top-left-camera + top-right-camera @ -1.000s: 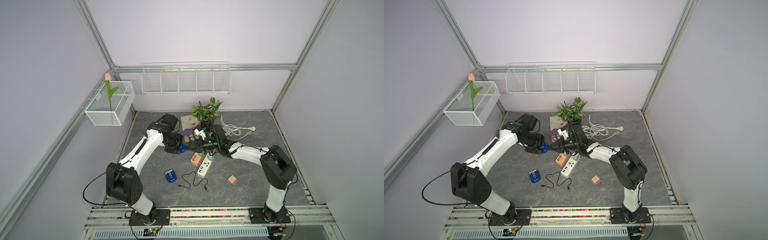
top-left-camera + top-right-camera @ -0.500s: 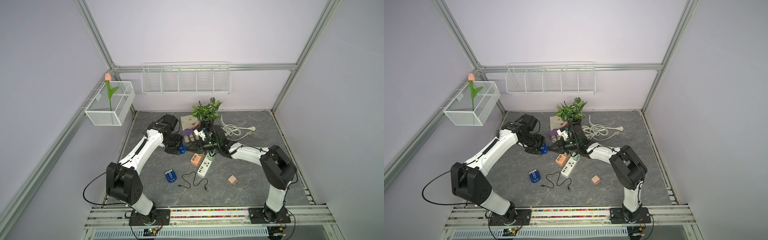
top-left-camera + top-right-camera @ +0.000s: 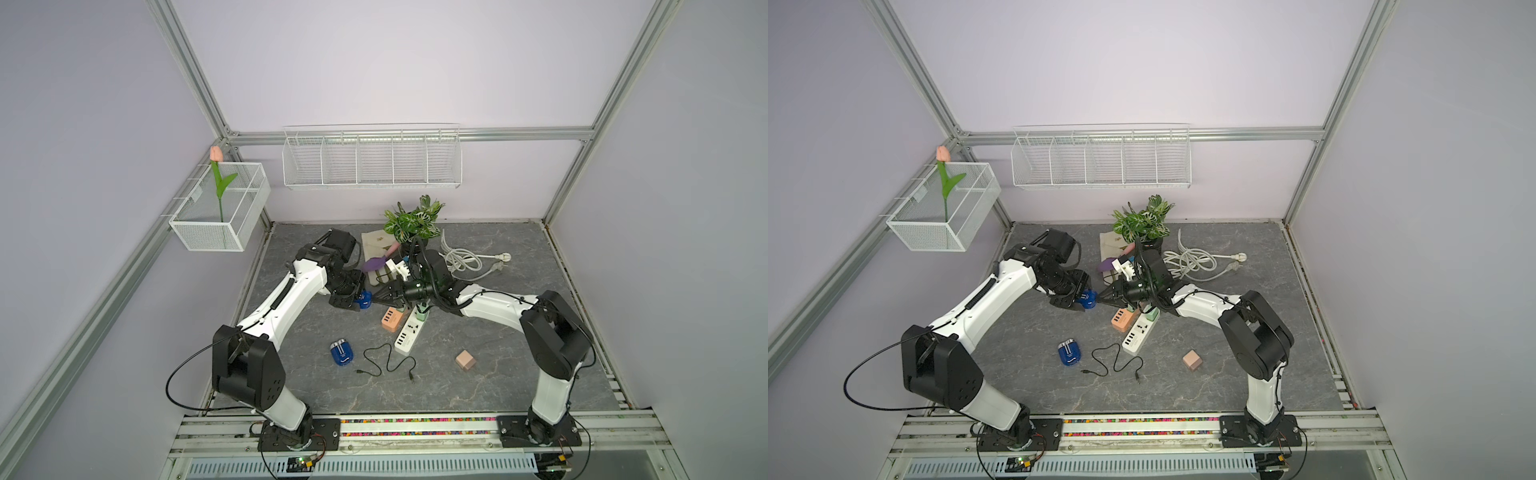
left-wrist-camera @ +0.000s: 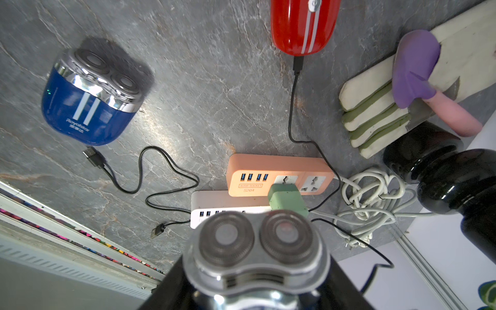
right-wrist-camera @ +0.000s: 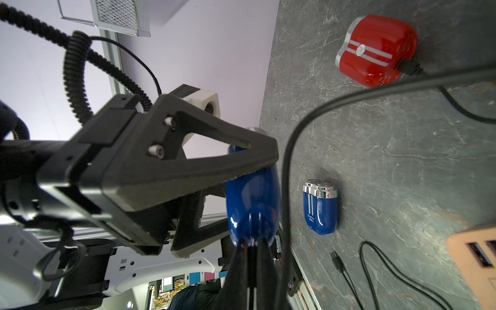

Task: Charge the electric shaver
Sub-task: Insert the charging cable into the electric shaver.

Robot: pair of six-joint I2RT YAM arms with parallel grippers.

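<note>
A blue electric shaver hangs above the table with my left gripper shut on its sides. Its twin round heads show at the bottom of the left wrist view between the black fingers. My right gripper is shut on the end of a black charging cable, and its tips press against the shaver's base. The plug itself is hidden between the fingertips. The cable trails back toward the green adapter on the power strips.
A second blue shaver lies on the table beside a loose black cable. A red shaver has a cable plugged in. Orange and white power strips, a wooden cube, a plant and a coiled white cord lie nearby.
</note>
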